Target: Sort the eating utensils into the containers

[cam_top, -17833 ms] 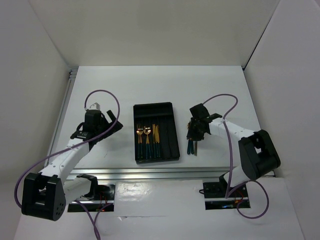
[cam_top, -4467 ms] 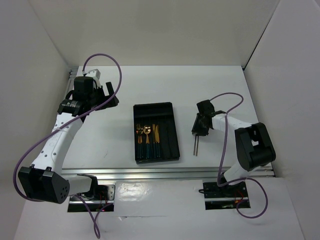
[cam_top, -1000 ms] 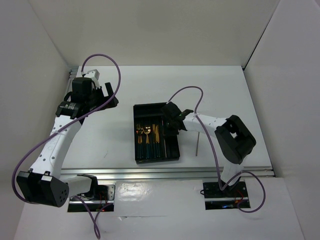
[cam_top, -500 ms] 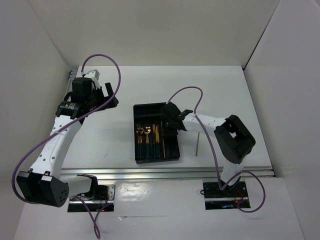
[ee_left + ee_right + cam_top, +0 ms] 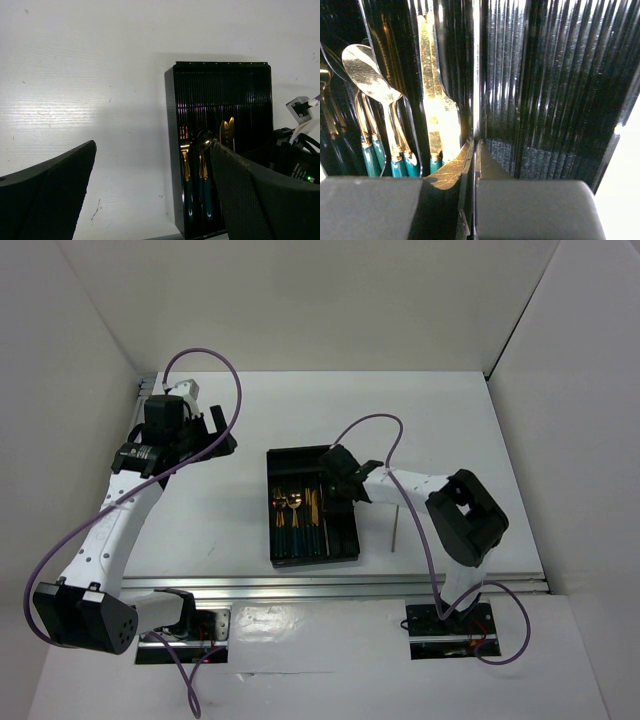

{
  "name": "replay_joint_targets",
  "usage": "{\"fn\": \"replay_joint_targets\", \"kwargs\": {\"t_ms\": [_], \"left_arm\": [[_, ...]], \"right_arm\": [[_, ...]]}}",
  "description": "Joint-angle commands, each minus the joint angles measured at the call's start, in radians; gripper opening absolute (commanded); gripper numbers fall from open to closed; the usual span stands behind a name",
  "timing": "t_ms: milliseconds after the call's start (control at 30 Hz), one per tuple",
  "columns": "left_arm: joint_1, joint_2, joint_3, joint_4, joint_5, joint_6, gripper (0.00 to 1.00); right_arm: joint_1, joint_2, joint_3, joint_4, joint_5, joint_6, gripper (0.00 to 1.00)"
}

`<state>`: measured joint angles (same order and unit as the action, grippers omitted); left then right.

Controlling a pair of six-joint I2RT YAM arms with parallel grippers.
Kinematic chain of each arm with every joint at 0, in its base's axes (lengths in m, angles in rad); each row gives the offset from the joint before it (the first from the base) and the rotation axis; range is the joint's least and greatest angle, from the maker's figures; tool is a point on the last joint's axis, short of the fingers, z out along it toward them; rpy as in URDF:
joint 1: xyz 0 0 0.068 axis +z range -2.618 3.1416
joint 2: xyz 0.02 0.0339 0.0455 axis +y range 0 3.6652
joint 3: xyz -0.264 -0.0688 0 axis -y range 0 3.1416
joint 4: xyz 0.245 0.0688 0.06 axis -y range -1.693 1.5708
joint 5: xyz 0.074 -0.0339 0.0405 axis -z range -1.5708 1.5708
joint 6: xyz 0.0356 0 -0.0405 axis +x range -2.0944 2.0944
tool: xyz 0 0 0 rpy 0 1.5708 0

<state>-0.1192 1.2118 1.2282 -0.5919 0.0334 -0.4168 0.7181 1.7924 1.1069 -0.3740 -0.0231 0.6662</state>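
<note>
With utensils lying sorted in the tray, the right gripper is pinching its jaws on a grey stick inside it, a second stick is waiting on the tabletop, and the left gripper is hanging with jaws wide and empty.

Left arm, right arm: white links, black joints, looping purple cable each. Left hand pads black, mesh-textured. Green light, probably right wrist's.

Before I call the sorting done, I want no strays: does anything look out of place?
Yes. A thin grey stick lies alone on the table, right of the black tray, while the other utensils sit inside it.
</note>
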Motion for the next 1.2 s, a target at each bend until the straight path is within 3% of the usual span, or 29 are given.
{"fn": "replay_joint_targets", "kwargs": {"t_ms": [0, 100, 233, 367, 700, 867, 1167], "left_arm": [[0.006, -0.012, -0.001, 0.014, 0.007, 0.027, 1.0], [0.006, -0.012, -0.001, 0.014, 0.007, 0.027, 1.0], [0.006, -0.012, -0.001, 0.014, 0.007, 0.027, 1.0], [0.006, -0.012, -0.001, 0.014, 0.007, 0.036, 1.0], [0.006, -0.012, -0.001, 0.014, 0.007, 0.036, 1.0], [0.006, -0.012, -0.01, 0.014, 0.007, 0.036, 1.0], [0.006, 0.006, -0.01, 0.014, 0.054, 0.036, 1.0]], "right_arm": [[0.021, 0.016, 0.03, 0.021, -0.011, 0.015, 0.0], [0.021, 0.025, 0.041, -0.003, -0.001, 0.015, 0.02], [0.021, 0.025, 0.053, -0.013, 0.009, 0.026, 0.32], [0.021, 0.025, 0.044, -0.013, 0.009, 0.026, 0.39], [0.021, -0.077, 0.114, -0.086, 0.029, -0.002, 0.4], [0.012, -0.143, 0.137, -0.114, 0.133, -0.03, 0.48], [-0.198, -0.252, 0.067, -0.206, 0.256, -0.062, 0.48]]}}
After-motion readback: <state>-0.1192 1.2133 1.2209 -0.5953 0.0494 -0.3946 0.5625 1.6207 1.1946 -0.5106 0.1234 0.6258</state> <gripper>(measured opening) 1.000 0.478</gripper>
